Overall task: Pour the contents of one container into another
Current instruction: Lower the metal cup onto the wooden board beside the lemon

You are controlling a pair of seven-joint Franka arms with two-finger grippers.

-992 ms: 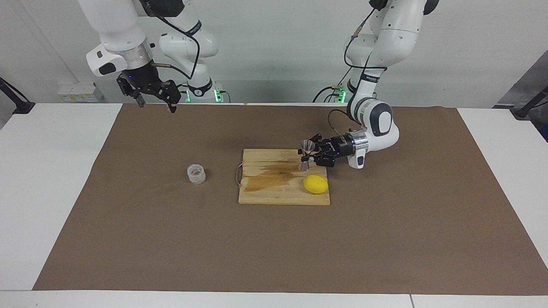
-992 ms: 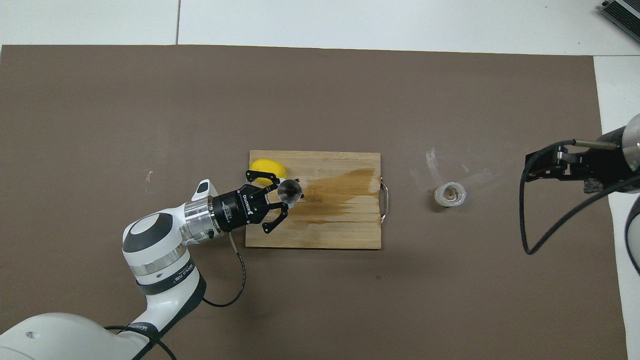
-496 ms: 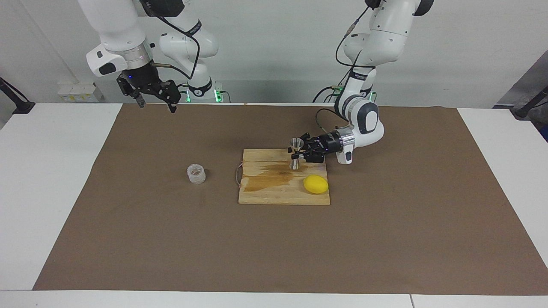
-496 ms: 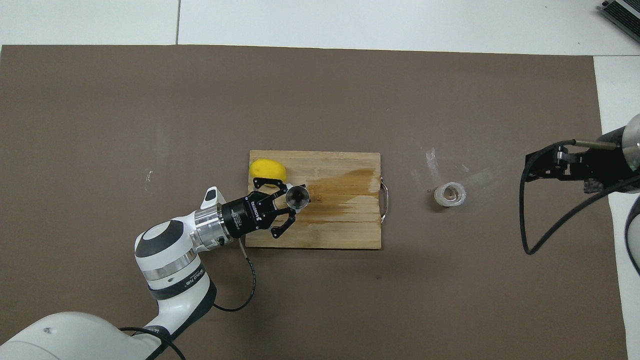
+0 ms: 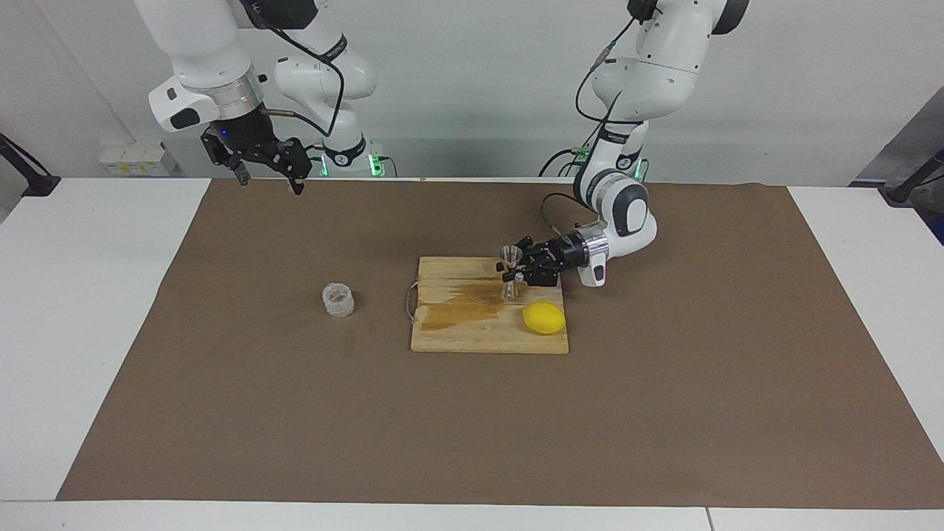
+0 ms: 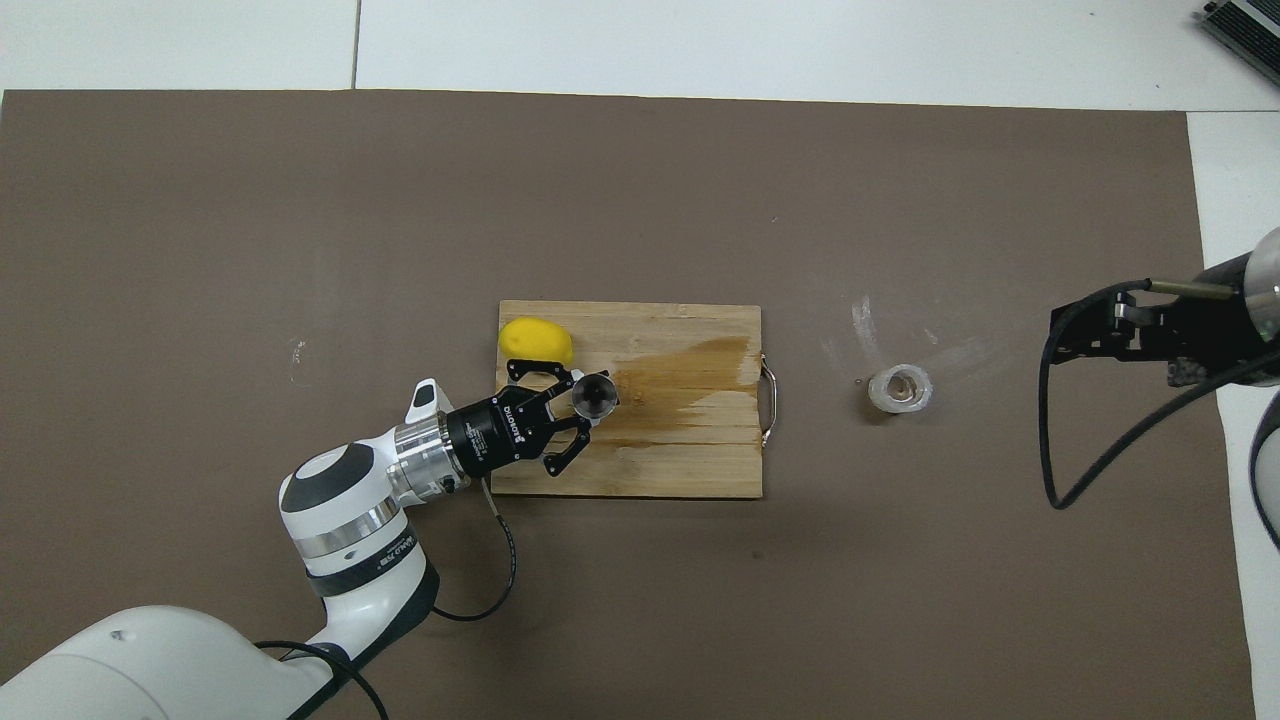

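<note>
gripping the metal jigger (image 5: 509, 271) at its narrow waist, the left tool (image 5: 516, 274) is clenched on it over the wooden cutting board (image 5: 472, 324). the jigger is upright. the facing view shows its hourglass profile, with its foot at or just above the board; contact cannot be determined. the overhead view shows only its round open mouth (image 6: 597, 393) and the splayed tool links beside it.

the glass cup (image 5: 338, 300) stands on the brown mat (image 5: 664, 413), toward the right arm's end of the table (image 5: 88, 310), well apart from the board. the overhead view shows its open top (image 6: 900, 389).

the right tool (image 5: 267, 181) waits released, raised over the mat's right-hand edge in the overhead view. a lemon (image 5: 544, 318) lies on the board just beside the jigger, farther from the robots. a dark stain (image 6: 690, 375) runs across the board between the jigger and the board's metal handle (image 6: 769, 404).
</note>
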